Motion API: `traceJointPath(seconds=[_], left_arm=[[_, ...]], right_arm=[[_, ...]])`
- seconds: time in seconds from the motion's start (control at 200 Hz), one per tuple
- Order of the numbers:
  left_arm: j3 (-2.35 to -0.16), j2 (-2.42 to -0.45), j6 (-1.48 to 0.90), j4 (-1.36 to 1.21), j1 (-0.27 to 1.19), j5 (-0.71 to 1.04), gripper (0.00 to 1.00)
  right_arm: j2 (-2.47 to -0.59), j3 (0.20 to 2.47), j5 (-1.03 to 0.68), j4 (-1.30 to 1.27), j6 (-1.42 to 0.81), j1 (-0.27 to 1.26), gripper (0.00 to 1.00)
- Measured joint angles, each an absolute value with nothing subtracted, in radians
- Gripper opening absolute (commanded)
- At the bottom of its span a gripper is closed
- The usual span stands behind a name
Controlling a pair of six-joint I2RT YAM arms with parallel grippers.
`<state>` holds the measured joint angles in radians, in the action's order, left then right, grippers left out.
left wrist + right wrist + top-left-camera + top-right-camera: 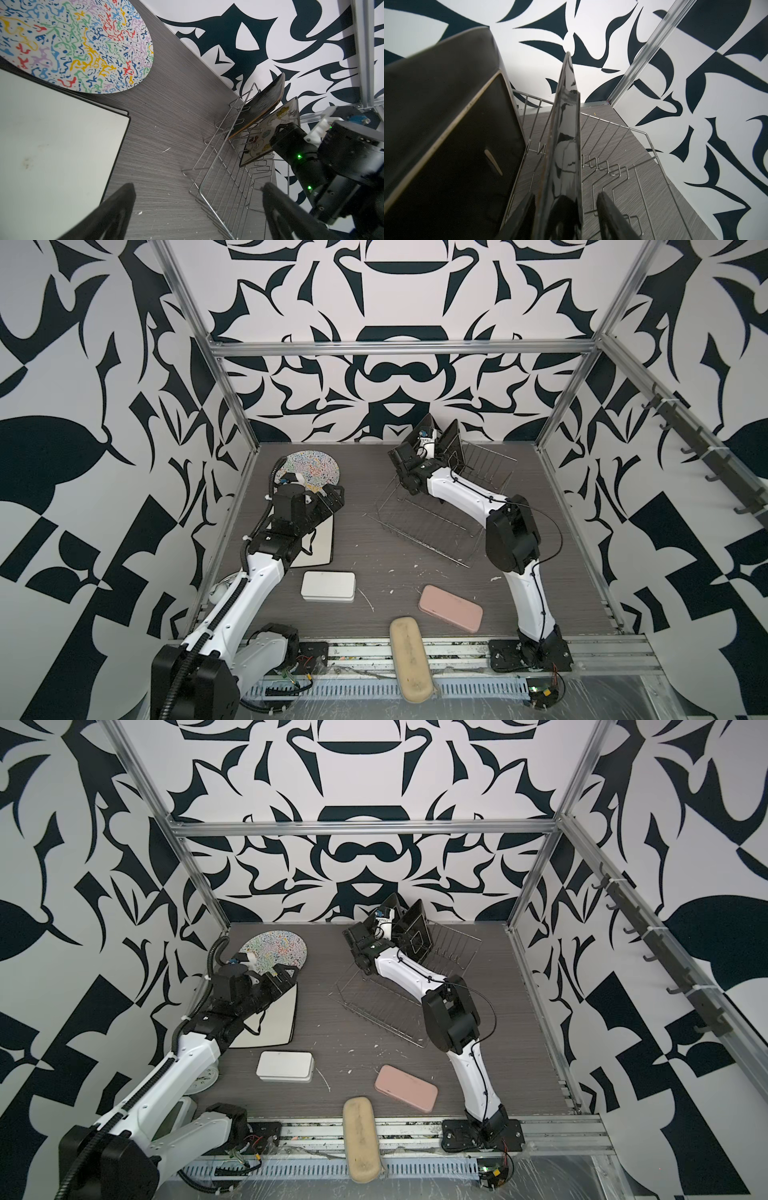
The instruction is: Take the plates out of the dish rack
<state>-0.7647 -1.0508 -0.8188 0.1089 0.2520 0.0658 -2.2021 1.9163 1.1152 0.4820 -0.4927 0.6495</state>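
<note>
The dish rack [419, 522] sits right of the middle, and two square plates stand at its far end. The matte black plate [446, 124] leans at the end. Beside it stands the flowered plate [268, 133], whose back looks dark and glossy [566, 124]. My right gripper [569, 207] straddles its edge, jaws open, with a gap at one finger [610, 209]. On the left, the round squiggle plate [309, 470] and a white-backed square plate [322, 543] lie on the table; a second dark rim shows beneath it. My left gripper [198, 187] hovers open and empty between them and the rack.
A white tin [328, 587] and a pink case [451, 608] lie toward the front. A beige case [411, 655] overhangs the front rail. The patterned back wall stands close behind the rack's far end, and metal frame posts mark the corners.
</note>
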Motion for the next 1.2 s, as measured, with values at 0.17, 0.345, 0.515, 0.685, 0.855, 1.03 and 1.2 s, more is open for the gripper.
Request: traceJointPath(seconds=[0.17,0.345,0.515,0.685,0.855,1.03,1.2], left_arm=[[-0.765,-1.051,-0.819,0.109,0.252,0.065,0.99],[-0.765,-1.051,-0.819,0.109,0.254,0.065,0.99],[-0.765,-1.05,-0.82,0.109,0.254,0.063,0.99],[-0.765,-1.05,-0.821,0.109,0.254,0.06,0.99],[-0.765,-1.05,-0.822,0.109,0.254,0.056,0.99],[-0.765,-1.05,-0.822,0.109,0.254,0.052,0.99],[-0.765,-1.046,-0.823,0.109,0.254,0.043,0.99]], right_arm=[[-2.212,1.916,1.108,0.501,-0.514,0.648,0.46],[-2.214,1.916,1.104,0.508,-0.524,0.648,0.39],[-2.214,1.916,1.104,0.511,-0.525,0.648,0.34],[-2.214,1.916,1.106,0.511,-0.527,0.648,0.31],[-2.214,1.917,1.114,0.511,-0.525,0.648,0.25],[-2.217,1.917,1.157,0.514,-0.541,0.648,0.21],[-2.223,1.917,1.188,0.515,-0.548,0.646,0.19]])
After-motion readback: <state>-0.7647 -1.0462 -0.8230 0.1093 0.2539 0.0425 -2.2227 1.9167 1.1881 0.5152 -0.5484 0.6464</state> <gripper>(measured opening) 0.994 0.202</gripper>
